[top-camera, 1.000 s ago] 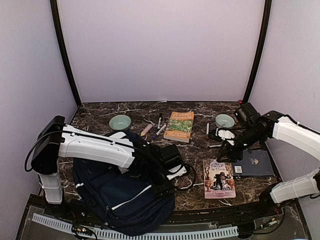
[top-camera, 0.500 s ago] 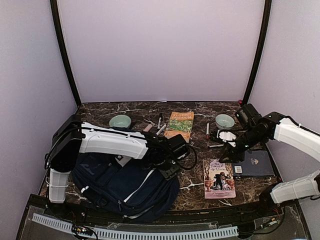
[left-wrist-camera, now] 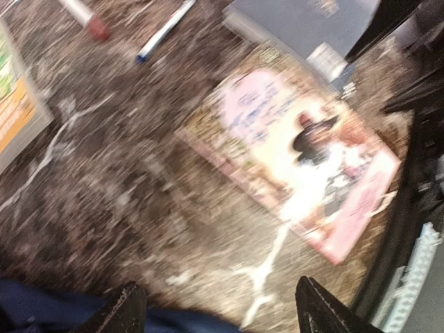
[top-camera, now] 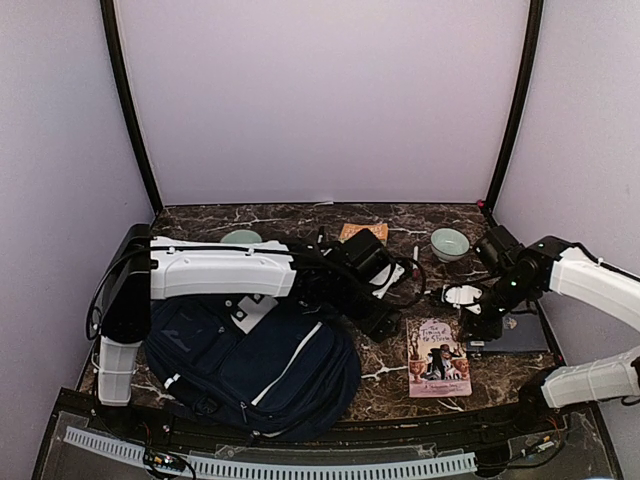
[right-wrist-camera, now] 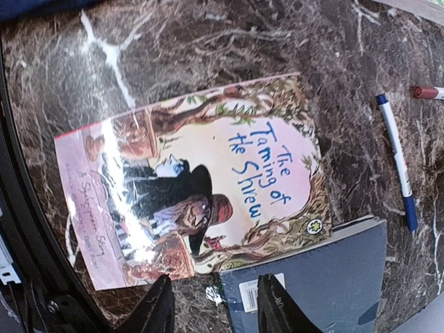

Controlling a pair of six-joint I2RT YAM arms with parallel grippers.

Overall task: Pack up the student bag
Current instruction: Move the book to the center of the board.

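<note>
The step in hand looked like fetching a book for the bag [top-camera: 260,375]; the right gripper [right-wrist-camera: 215,286] hovered, jaws partly apart and empty, over a corner of the dark blue book [right-wrist-camera: 326,277], just beside the pink book [right-wrist-camera: 201,180]; the left gripper [left-wrist-camera: 218,295] hung wide open and empty over the table [left-wrist-camera: 125,187], short of that pink book; next, one gripper would probably need to drop and close on a book's edge; the bag lay slumped at the table's near left, navy with white stripes, under the left arm; whether its mouth was open I could not tell.
</note>
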